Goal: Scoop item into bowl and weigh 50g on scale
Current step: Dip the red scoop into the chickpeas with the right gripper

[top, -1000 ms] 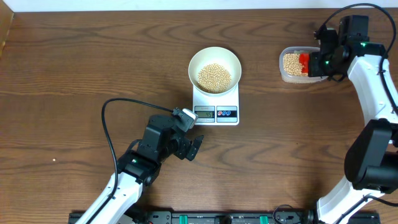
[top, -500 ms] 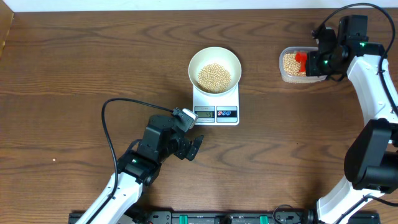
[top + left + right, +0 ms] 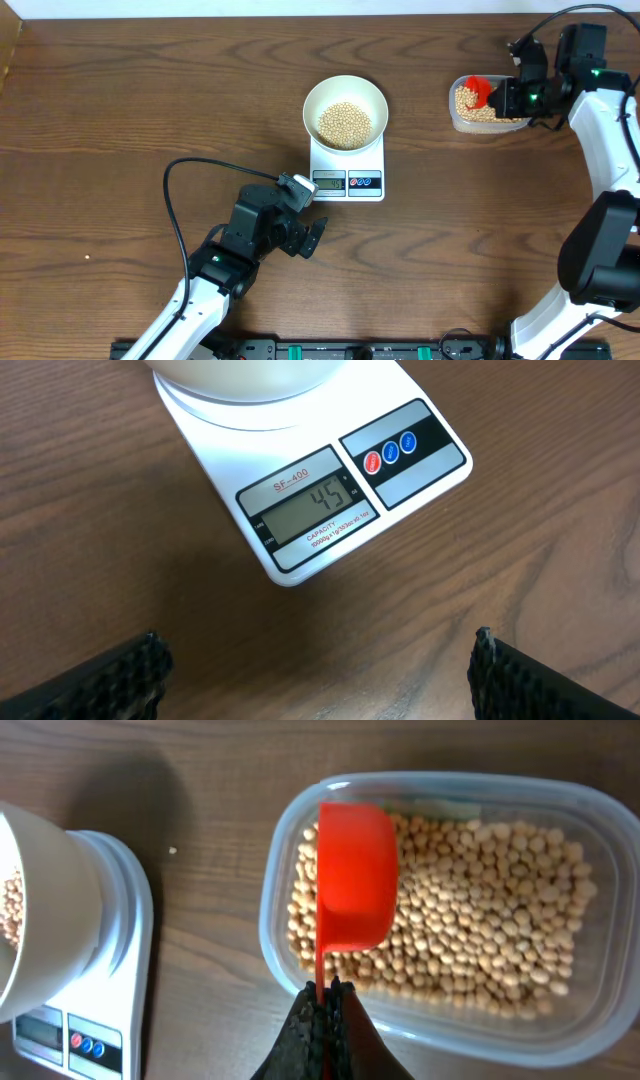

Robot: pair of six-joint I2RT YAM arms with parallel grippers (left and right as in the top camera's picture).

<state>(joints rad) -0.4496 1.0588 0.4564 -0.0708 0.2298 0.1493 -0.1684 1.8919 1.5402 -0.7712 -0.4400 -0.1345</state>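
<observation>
Overhead, the worktop (image 3: 120, 120) carries the scale (image 3: 347, 182) at its middle, with the bowl (image 3: 311, 104) on top so its contents get weighed. At far right, the right end effector (image 3: 326, 990) is clamped on a red scoop (image 3: 355, 880) over the tub (image 3: 590, 1020), likely fetching more. The left end effector (image 3: 320, 680) rests near, fingers apart, facing the display (image 3: 305, 508), which reads 45. The bowl's beans (image 3: 345, 123) seem just short.

left end effector (image 3: 318, 652) spread wide apart; right end effector (image 3: 325, 990) pinched tightly closed
</observation>
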